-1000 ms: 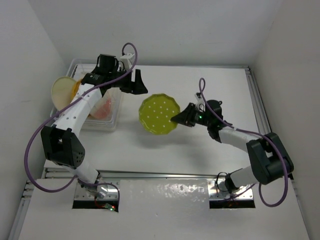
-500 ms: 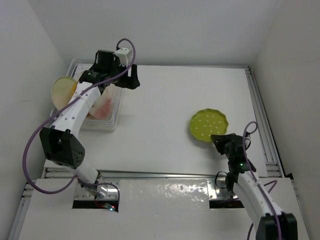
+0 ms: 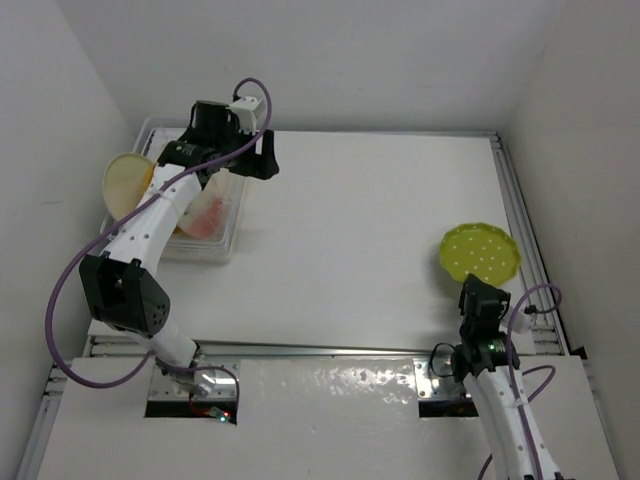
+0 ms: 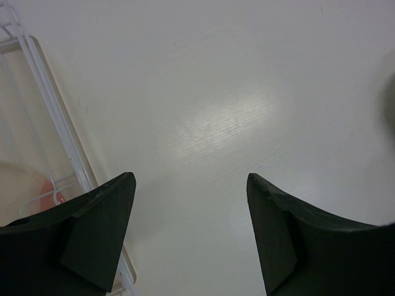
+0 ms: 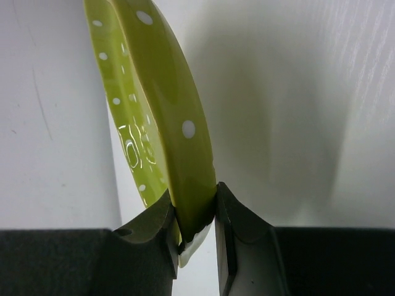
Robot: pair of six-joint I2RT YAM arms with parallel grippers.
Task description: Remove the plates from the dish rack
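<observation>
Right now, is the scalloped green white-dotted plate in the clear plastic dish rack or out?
Out. The right gripper clamps the green plate, far from the rack.

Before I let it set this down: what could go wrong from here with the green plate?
1. The right gripper pinches the green plate only at its rim, so the plate could pivot or slip out.
2. The plate sits close to the rail along the table's right side; lowering it there might catch that rail and leave it tilted.

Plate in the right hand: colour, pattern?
Green plate with white dots; best in the right wrist view.
</observation>
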